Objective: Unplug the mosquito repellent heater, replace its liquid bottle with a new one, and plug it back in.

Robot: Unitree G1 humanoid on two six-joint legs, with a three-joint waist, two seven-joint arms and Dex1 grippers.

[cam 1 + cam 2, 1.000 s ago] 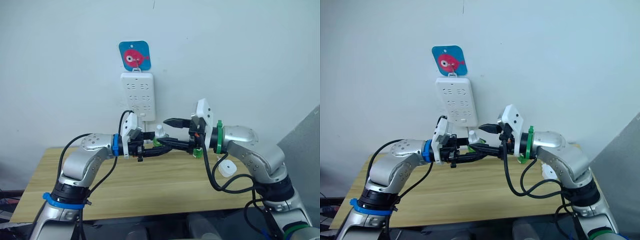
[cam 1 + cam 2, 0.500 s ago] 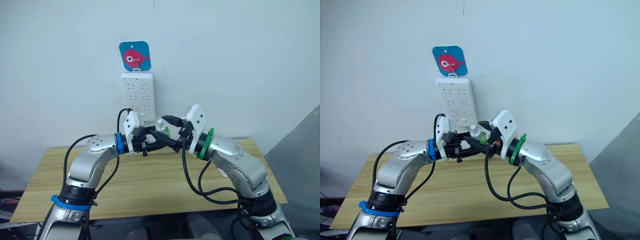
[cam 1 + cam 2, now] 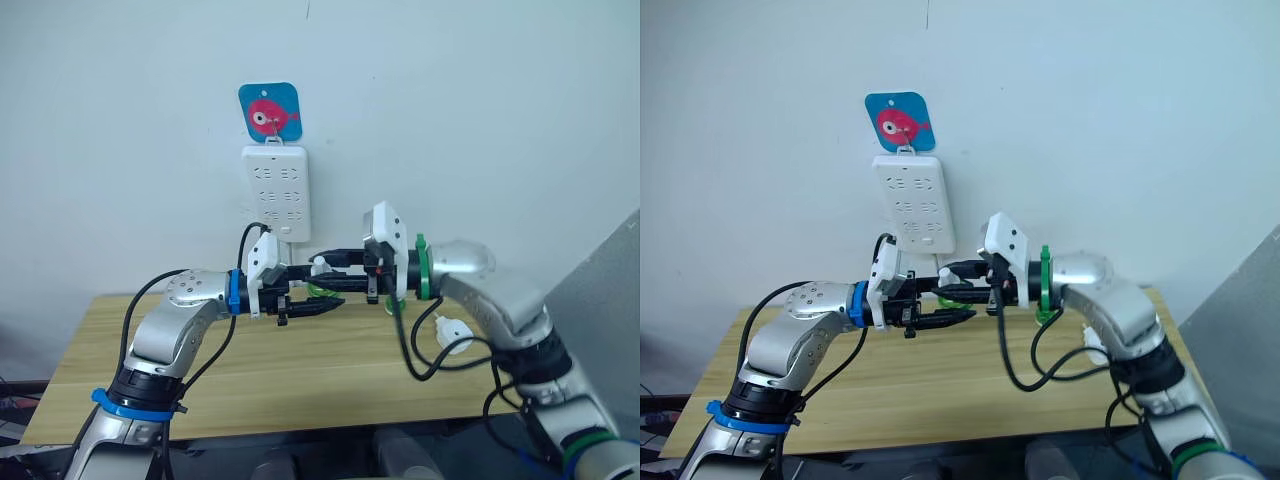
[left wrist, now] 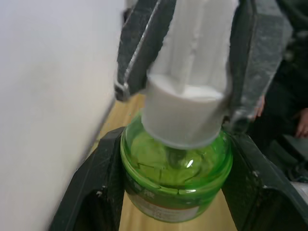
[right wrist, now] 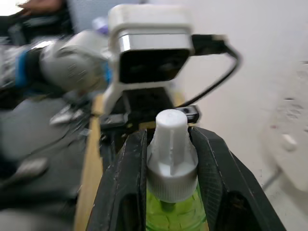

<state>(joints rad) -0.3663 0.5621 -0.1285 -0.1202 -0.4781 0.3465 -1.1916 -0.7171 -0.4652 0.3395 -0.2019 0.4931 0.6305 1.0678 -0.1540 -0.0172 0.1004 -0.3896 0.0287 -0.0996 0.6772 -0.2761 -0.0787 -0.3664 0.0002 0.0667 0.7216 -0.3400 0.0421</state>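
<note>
Nearest you, the left gripper (image 3: 325,300) is clamped on the green liquid bottle (image 4: 175,175), holding its body fast while the right gripper (image 3: 330,259) closes on the white cap (image 5: 171,156), likely to twist it off. Half a second ago the right wrist was tilted; it now lies level. The mosquito repellent heater (image 3: 454,337) sits on the table (image 3: 300,380) beyond. Farther back hangs the power strip (image 3: 277,190).

A pale wall (image 3: 480,120) rises behind the wooden table (image 3: 300,375); a grey panel (image 3: 600,300) stands beside the table.
</note>
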